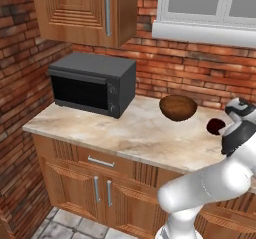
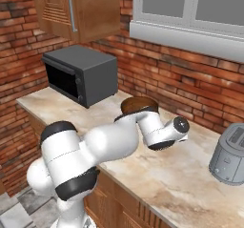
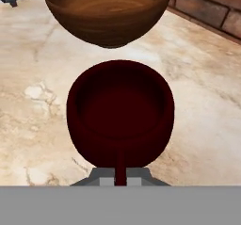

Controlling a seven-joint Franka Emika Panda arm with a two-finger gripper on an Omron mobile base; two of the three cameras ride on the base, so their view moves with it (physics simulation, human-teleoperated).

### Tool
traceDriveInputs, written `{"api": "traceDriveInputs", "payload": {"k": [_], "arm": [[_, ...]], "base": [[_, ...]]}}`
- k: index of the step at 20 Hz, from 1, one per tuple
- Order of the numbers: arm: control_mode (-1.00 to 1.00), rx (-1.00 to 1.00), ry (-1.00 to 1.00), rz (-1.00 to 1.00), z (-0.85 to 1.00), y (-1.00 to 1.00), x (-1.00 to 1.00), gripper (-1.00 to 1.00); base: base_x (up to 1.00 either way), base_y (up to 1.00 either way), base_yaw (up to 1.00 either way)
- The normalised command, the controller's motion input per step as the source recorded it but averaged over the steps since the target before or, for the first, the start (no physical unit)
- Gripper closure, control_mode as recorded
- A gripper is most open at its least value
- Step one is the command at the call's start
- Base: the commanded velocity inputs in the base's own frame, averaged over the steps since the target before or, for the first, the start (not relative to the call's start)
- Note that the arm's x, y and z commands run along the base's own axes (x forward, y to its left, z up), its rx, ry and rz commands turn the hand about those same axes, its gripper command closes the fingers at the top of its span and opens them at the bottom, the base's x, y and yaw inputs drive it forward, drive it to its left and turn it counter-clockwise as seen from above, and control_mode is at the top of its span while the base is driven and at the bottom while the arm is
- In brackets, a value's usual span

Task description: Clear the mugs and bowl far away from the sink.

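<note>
From the left base view, the red mug sits right at the arm's hand on the pale marble counter, with the rounded wooden bowl just beyond it. In the right base view the bowl peeks out behind the arm, its rim dark and smooth. In the hand view the claw is clenched on the mug's thin handle, the glossy, rounded cup directly ahead and the grained bowl farther on.

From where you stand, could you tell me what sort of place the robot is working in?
It looks like a home kitchen, a rendered one. A black microwave sits on a marble-look counter with wooden cabinets beneath, a toaster stands farther along, and a brick wall with a window runs behind.
</note>
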Motion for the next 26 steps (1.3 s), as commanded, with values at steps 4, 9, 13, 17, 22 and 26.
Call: {"api": "traceDriveInputs", "payload": {"k": [4, 9, 13, 17, 22, 26], "arm": [[-1.0, 0.0, 0.04, 0.0, 0.0, 0.0, 0.4, 1.0], [-1.0, -0.07, 0.1, -0.05, 0.0, 0.0, 0.59, 1.0], [-1.0, -0.06, 0.1, -0.06, -0.14, -0.04, 0.6, 1.0], [-1.0, -0.04, 0.02, 0.0, -0.36, -0.16, 0.24, 1.0], [-1.0, -0.01, 0.0, 0.01, -0.22, -0.12, 0.03, 1.0], [-1.0, 0.0, 0.0, 0.01, -0.04, -0.12, 0.0, 1.0]], "base": [[0.0, 0.0, 0.0], [0.0, 0.0, 0.0], [0.0, 0.0, 0.0], [0.0, 0.0, 0.0], [0.0, 0.0, 0.0], [0.0, 0.0, 0.0]]}}
